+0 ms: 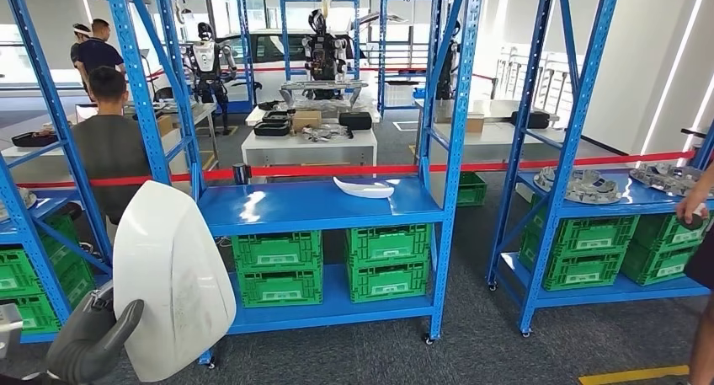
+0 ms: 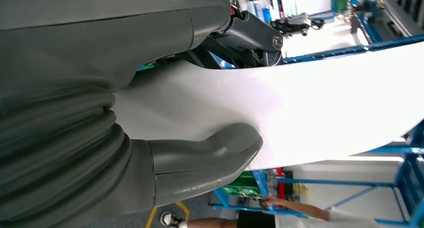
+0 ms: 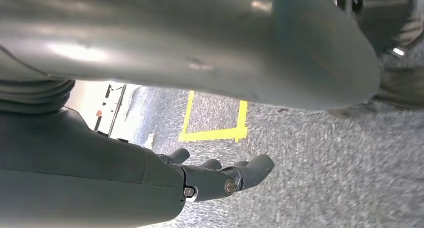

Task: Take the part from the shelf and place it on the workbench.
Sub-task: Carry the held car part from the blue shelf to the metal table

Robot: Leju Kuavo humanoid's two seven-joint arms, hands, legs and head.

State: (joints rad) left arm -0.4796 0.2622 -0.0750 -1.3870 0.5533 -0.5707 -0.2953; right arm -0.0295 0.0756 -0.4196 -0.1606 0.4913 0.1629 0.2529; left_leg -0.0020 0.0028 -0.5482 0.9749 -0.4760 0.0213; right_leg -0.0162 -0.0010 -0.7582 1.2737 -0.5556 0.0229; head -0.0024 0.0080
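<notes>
A large white curved shell part (image 1: 173, 275) stands upright at the lower left of the head view, in front of the blue shelf (image 1: 316, 208). My left hand (image 1: 88, 343) holds it from below; its grey thumb (image 2: 210, 158) presses the part (image 2: 320, 108) and dark fingers sit behind it. A second, smaller white part (image 1: 364, 187) lies on the shelf's blue deck. My right hand (image 3: 220, 175) hangs over grey carpet with its fingers loosely extended and nothing in them.
Green crates (image 1: 278, 267) fill the lower shelf levels. A person in grey (image 1: 109, 149) sits behind the left rack, and another person's hand (image 1: 695, 204) reaches in at the right edge. Red barrier tape (image 1: 505, 164) runs behind the shelves. Yellow floor markings (image 3: 215, 133) lie below.
</notes>
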